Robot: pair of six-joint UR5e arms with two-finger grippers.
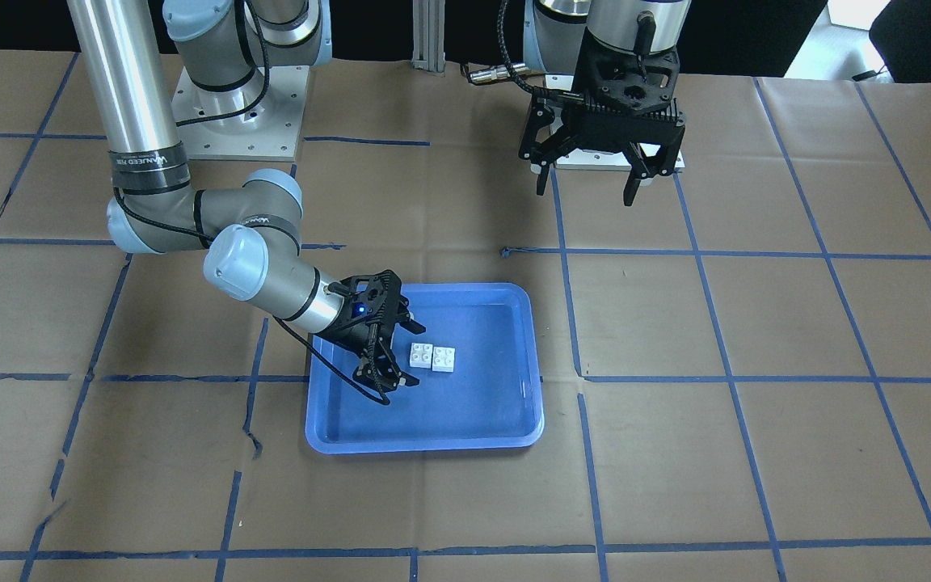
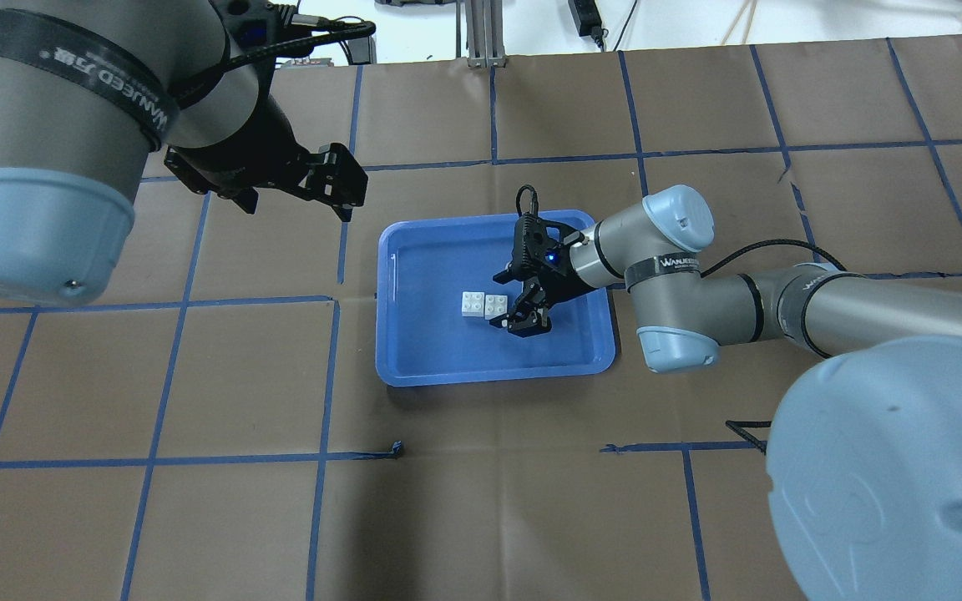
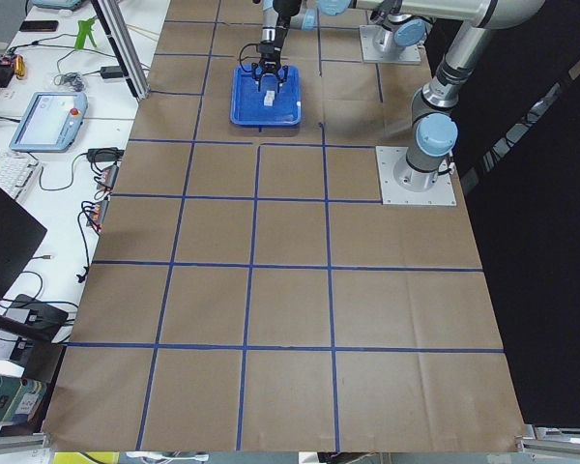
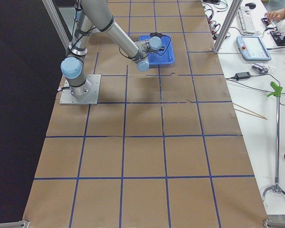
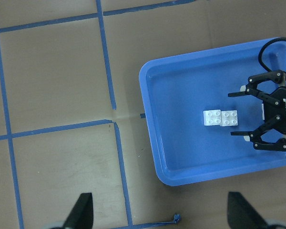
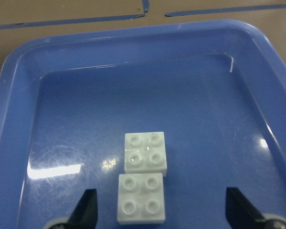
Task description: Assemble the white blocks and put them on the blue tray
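Note:
Two white blocks, one (image 1: 421,354) beside the other (image 1: 444,359), lie studs up on the floor of the blue tray (image 1: 425,443). They are next to each other, not stacked. My right gripper (image 1: 418,354) is open low over the tray, its fingertips either side of the nearer block (image 6: 140,198) with gaps, touching nothing. The farther block (image 6: 145,152) lies just beyond it. My left gripper (image 1: 587,190) is open and empty, high over the table away from the tray. In the left wrist view the tray (image 5: 150,124) and both blocks (image 5: 221,118) show from above.
The table is covered in brown paper with a blue tape grid. The arms' base plates (image 1: 239,113) stand at the robot's edge. The right arm's elbow (image 2: 673,275) hangs over the paper beside the tray (image 2: 489,377). Benches with a teach pendant (image 4: 254,47) flank the table's far side.

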